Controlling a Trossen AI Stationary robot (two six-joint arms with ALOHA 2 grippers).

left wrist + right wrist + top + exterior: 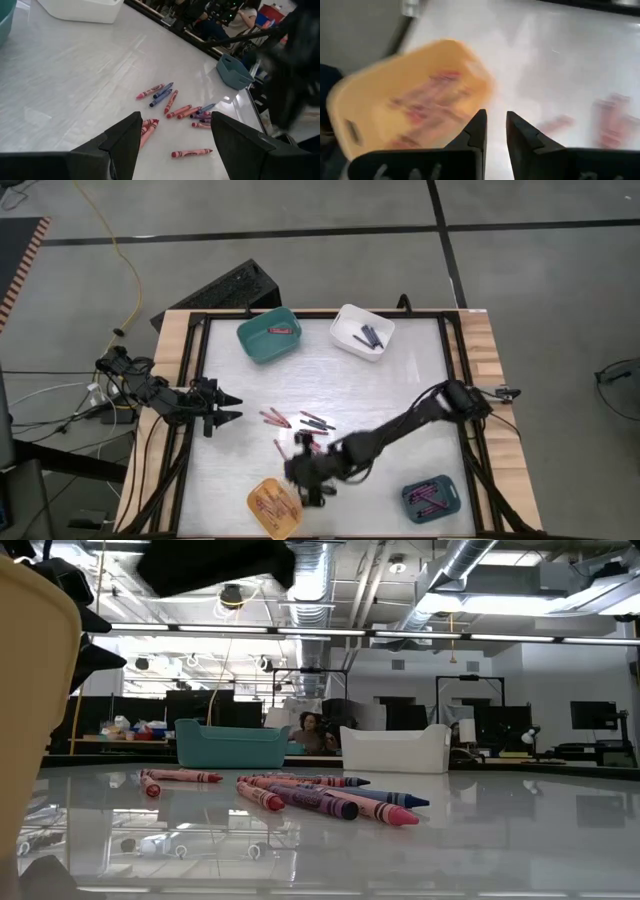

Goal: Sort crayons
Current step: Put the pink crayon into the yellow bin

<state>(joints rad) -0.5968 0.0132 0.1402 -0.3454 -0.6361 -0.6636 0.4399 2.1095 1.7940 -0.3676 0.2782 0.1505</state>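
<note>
Crayons (300, 422) lie loose at desk (400, 390) centre; right gripper (312, 488), slightly parted and empty, hovers beside yellow bin (272, 505) at 6 o'clock.

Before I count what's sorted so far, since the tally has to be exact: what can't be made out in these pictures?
- Crayons in the yellow bin: right wrist view is motion-blurred; high view too small to count.
- Teal bin and white bin: low view, walls hide their contents.
- Loose crayons: high view, the right arm covers some.
</note>
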